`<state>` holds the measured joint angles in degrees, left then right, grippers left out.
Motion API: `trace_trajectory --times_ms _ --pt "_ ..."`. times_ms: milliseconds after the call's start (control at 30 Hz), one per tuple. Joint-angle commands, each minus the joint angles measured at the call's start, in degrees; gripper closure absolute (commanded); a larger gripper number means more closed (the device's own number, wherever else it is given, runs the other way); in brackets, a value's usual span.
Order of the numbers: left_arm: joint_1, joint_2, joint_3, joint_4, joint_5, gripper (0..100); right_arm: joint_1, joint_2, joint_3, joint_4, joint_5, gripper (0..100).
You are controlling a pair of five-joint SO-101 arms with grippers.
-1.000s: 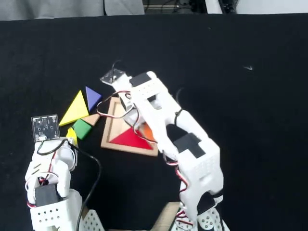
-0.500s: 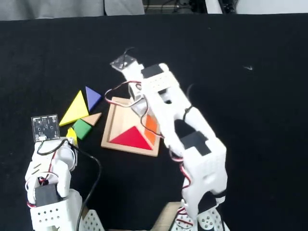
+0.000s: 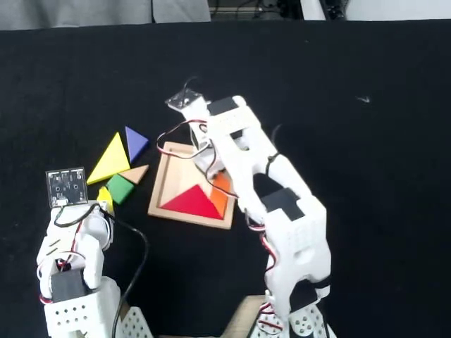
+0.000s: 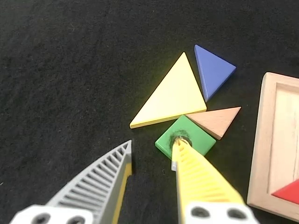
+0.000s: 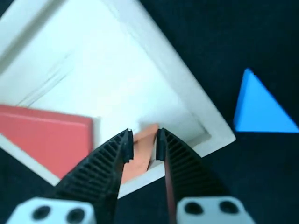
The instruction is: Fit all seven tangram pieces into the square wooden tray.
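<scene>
Tray (image 3: 158, 182) is sitting on the worktop (image 3: 352, 176), holding the red triangle (image 3: 190, 203) and the orange piece (image 3: 222, 191) on its right. Right tool (image 5: 143, 135) is hovering over the orange piece, fingers narrowly apart. Left tool (image 4: 154, 142) is partly open at the green square (image 4: 198, 137), left of the tray.

Square wooden tray (image 3: 189, 216) holds red triangle (image 3: 190, 203) and orange piece (image 3: 222, 196); yellow triangle (image 3: 111, 159), blue triangle (image 3: 134, 143), tan triangle (image 3: 134, 173), green square (image 3: 120, 189) cluster beside it.
</scene>
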<state>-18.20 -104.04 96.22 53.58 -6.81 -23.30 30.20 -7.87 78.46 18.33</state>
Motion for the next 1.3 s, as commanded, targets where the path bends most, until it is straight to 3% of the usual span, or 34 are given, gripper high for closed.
trace_trajectory --times_ms 0,300,600,933,1267 --pt "0.5 -0.4 1.1 0.0 -0.1 85 -0.5 -0.9 -2.8 2.5 -0.3 90.2" --pt "0.3 -0.4 1.1 0.0 -0.1 85 1.3 -10.1 -9.2 7.1 -3.3 90.2" --pt "0.3 -0.4 1.1 0.1 -0.1 85 7.9 -12.0 -1.6 5.6 -15.6 89.9" --pt "0.3 -0.4 1.1 0.1 -0.1 85 8.5 -10.6 7.0 -3.5 -18.3 81.6" --pt "0.4 -0.4 1.1 0.0 -0.1 85 7.6 0.3 0.5 -4.1 -18.2 81.9"
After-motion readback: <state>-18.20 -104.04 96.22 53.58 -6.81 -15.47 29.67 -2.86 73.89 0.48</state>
